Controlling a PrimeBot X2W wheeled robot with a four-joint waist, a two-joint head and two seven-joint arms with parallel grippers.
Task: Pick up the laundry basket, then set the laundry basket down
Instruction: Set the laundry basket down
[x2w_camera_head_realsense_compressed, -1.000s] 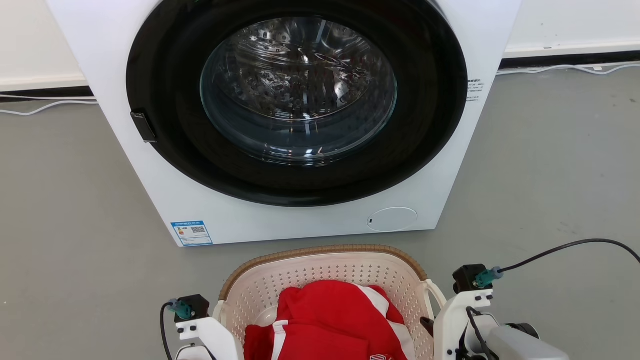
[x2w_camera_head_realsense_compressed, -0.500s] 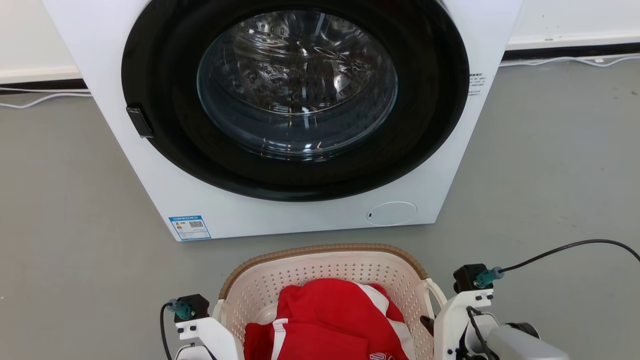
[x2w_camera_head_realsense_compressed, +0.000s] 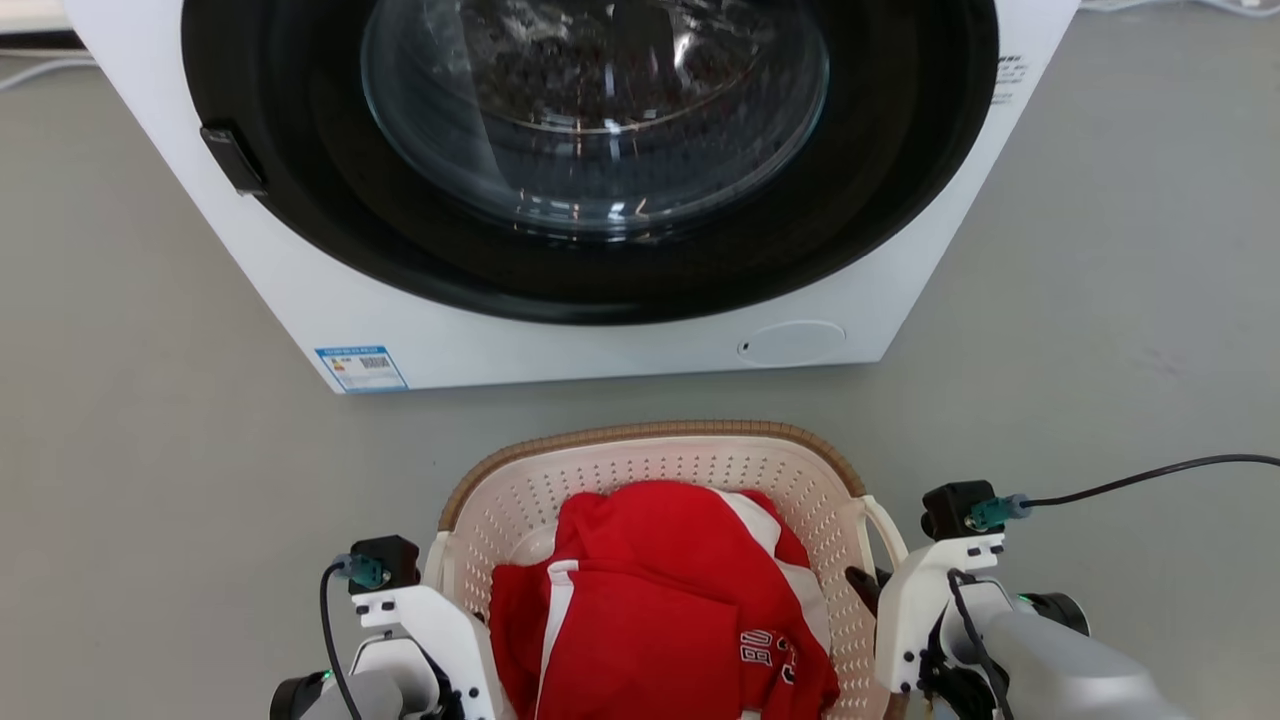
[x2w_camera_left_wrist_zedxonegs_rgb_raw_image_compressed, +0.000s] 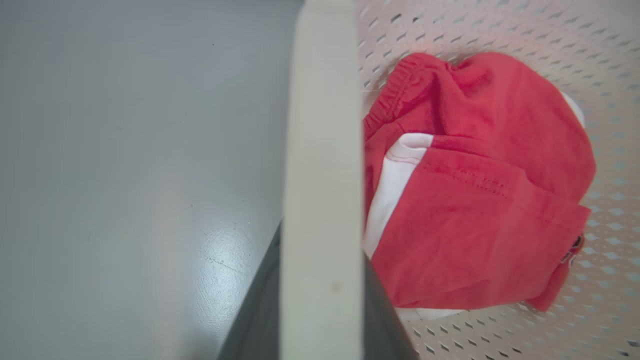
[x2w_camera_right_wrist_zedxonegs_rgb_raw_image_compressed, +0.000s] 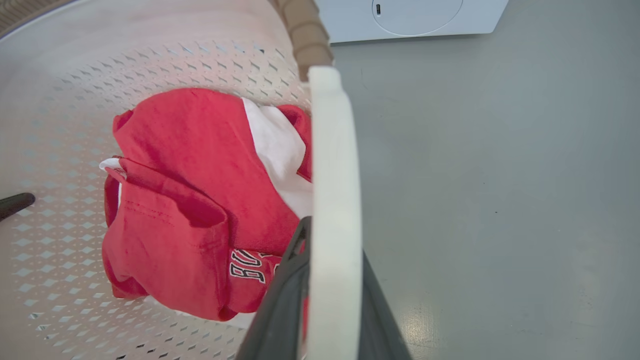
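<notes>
Laundry basket (x2w_camera_head_realsense_compressed: 650, 433) lower centre, between claws: left claw (x2w_camera_left_wrist_zedxonegs_rgb_raw_image_compressed: 322, 280) clamped on left handle (x2w_camera_left_wrist_zedxonegs_rgb_raw_image_compressed: 322, 150), right claw (x2w_camera_right_wrist_zedxonegs_rgb_raw_image_compressed: 332, 260) clamped on right handle (x2w_camera_right_wrist_zedxonegs_rgb_raw_image_compressed: 332, 150).

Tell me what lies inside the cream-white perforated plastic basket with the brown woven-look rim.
A crumpled red fabric garment with white panels and lettering lies inside the laundry basket, on its perforated floor. Anything beneath the garment is covered, and its lettering is partly folded away.

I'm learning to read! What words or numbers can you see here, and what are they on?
"BU": start of lettering on the red garment, the rest folded away.
Blue sticker on the washing machine: too small to read.
Small print at the machine's right edge: too small to read.
</notes>
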